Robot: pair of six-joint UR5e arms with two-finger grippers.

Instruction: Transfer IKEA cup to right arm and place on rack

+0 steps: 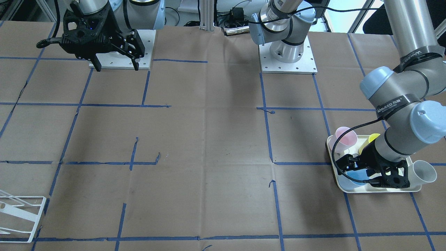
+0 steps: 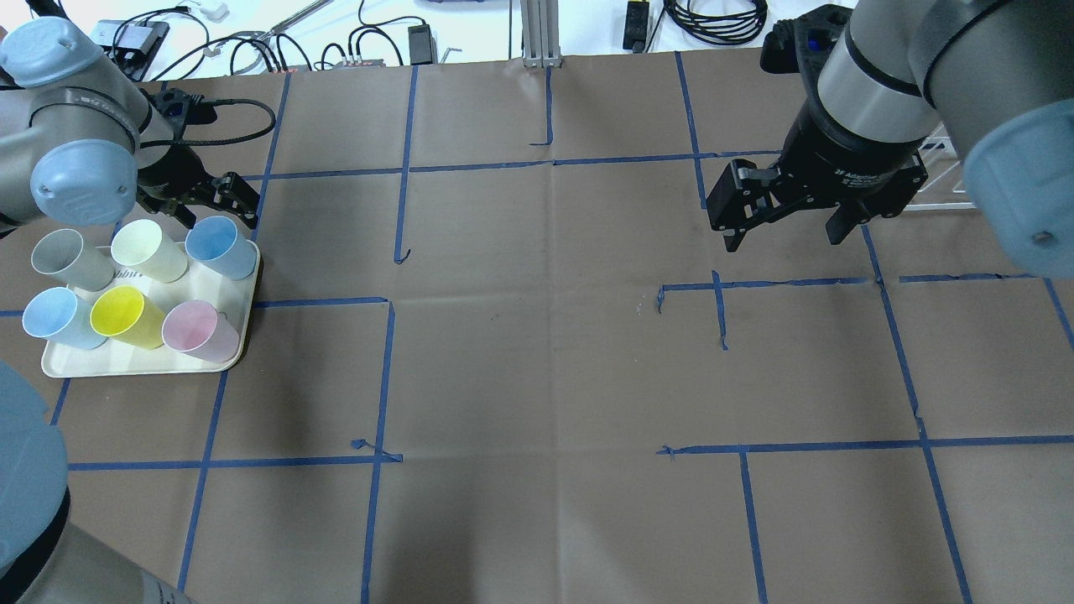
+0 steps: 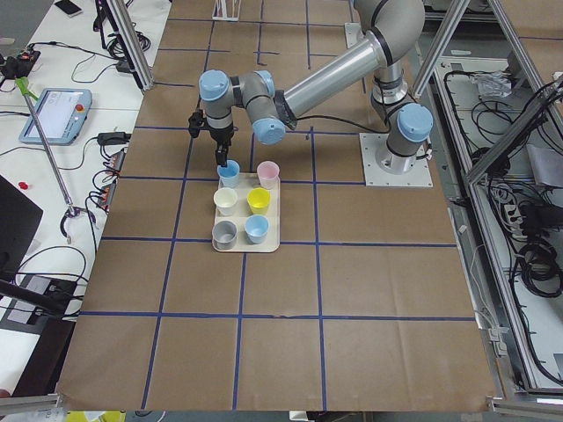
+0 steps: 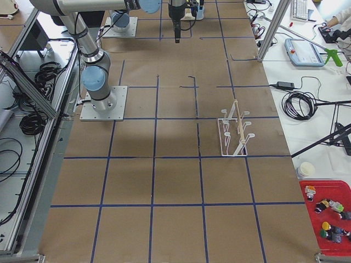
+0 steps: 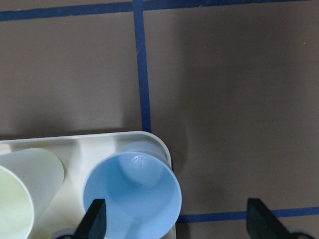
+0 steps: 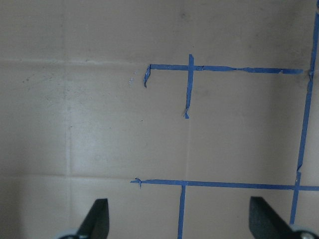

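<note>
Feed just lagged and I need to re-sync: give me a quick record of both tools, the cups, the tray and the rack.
left tool: open, over the blue cup at the tray corner; one finger above its mouth, the other past the tray's edge
right tool: open, empty, above bare table
other cups: grey, cream, light blue, yellow, pink, all on the tray
rack: empty, on the robot's right side
handover: not begun

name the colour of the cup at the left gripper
Light blue cup; clearest in the left wrist view.
</note>
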